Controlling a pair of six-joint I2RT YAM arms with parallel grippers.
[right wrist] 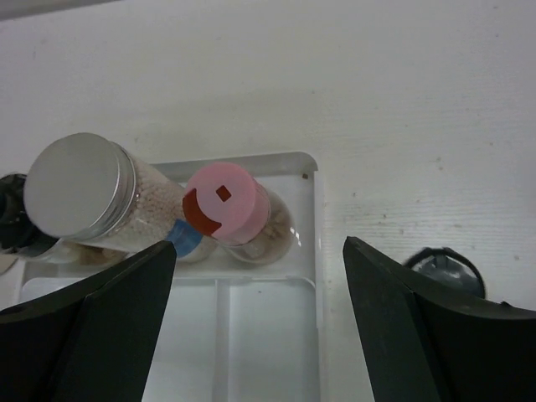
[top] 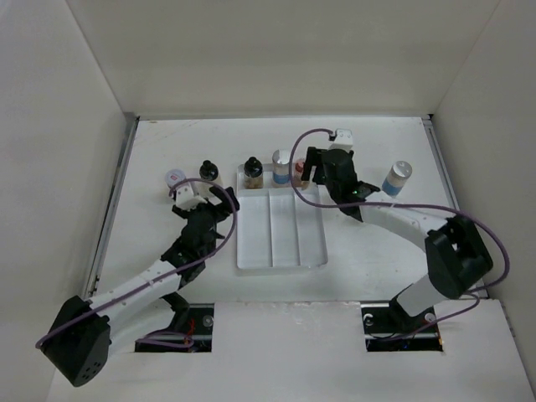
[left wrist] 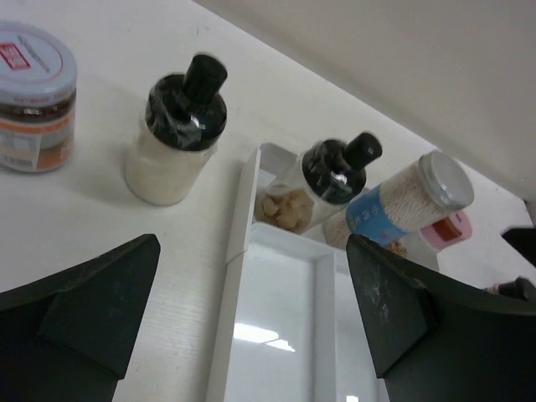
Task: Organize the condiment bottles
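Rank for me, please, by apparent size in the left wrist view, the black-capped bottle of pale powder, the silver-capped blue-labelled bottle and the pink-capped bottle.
1. black-capped bottle of pale powder, though it stands nearest the camera.
2. silver-capped blue-labelled bottle.
3. pink-capped bottle, mostly hidden, so unsure.

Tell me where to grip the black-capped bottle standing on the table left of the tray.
Take the black-capped bottle by its wide pale body below the cap, coming from the near side with the open left pincer. It stands upright, its top knob is narrow, and gaps toward the jar and tray likely leave finger room.
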